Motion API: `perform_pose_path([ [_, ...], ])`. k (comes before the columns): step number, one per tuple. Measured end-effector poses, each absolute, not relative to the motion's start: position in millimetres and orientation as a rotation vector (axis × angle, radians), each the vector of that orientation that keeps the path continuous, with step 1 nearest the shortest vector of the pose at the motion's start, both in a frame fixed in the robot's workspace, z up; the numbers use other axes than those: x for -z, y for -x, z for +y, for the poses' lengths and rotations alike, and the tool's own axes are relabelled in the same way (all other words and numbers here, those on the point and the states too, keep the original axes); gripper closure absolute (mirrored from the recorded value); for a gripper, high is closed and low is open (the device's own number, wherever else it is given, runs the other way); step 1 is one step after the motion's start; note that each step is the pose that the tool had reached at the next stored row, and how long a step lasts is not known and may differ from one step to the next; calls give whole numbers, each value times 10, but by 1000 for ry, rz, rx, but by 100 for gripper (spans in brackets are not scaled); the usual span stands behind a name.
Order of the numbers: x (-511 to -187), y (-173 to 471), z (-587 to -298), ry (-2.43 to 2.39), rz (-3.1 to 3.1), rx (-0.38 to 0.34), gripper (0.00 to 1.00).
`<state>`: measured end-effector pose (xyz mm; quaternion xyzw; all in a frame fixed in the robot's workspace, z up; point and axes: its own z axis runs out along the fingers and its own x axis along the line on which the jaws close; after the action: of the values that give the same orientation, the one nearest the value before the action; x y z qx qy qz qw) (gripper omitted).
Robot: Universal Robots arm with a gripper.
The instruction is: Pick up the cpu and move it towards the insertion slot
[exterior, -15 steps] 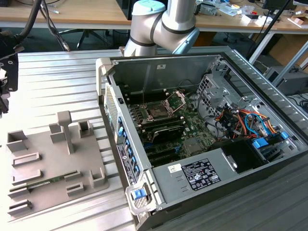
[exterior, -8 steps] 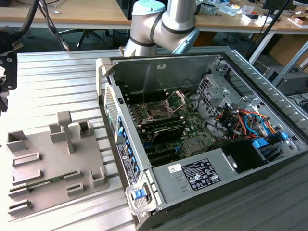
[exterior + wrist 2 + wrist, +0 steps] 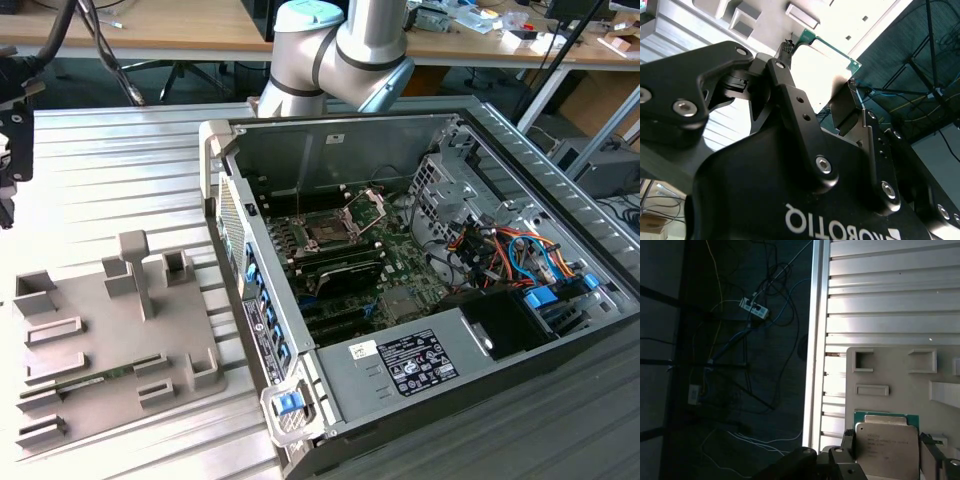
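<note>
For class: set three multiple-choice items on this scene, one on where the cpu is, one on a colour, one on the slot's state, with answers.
1. Where is the cpu? A on a chair; B in the gripper, over the grey tray; C on the floor.
2. Its rim is: A green; B red; C yellow.
3. The slot's plate is: A shut; B missing; C raised.
Answers: B, fingers flank it in the first wrist view; A, green edges the silver top; C, the plate stands up and the slot lies bare in the exterior view.
</note>
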<state>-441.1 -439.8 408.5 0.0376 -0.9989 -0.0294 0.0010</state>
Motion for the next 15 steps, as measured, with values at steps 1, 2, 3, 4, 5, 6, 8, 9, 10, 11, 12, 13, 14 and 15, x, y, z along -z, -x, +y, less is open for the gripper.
perform_pose_path([
  [1,-4089,4412,-4398,-118,-3136,92,45],
  [2,-4093,4412,-4398,-118,-3136,92,45],
  [3,-4096,4412,-4398,-118,-3136,92,45],
  [4,-4099,4412,-4398,-118,-3136,92,45],
  [5,-4102,4412,-4398,-118,-3136,92,45],
  [6,-4105,4411,-4398,-118,-3136,92,45],
  [8,-4113,4411,-4398,-118,-3136,92,45],
  [9,-4118,4412,-4398,-118,-3136,92,45],
  [10,-4121,4412,-4398,-118,-3136,92,45],
  [11,-4126,4411,-4398,-118,-3136,92,45],
  [12,-4128,4412,-4398,-118,-3136,92,45],
  [13,-4130,4411,-4398,-118,-3136,92,45],
  [14,-4135,4412,-4398,-118,-3136,92,45],
  [15,-4139,4412,-4398,-118,-3136,92,45],
])
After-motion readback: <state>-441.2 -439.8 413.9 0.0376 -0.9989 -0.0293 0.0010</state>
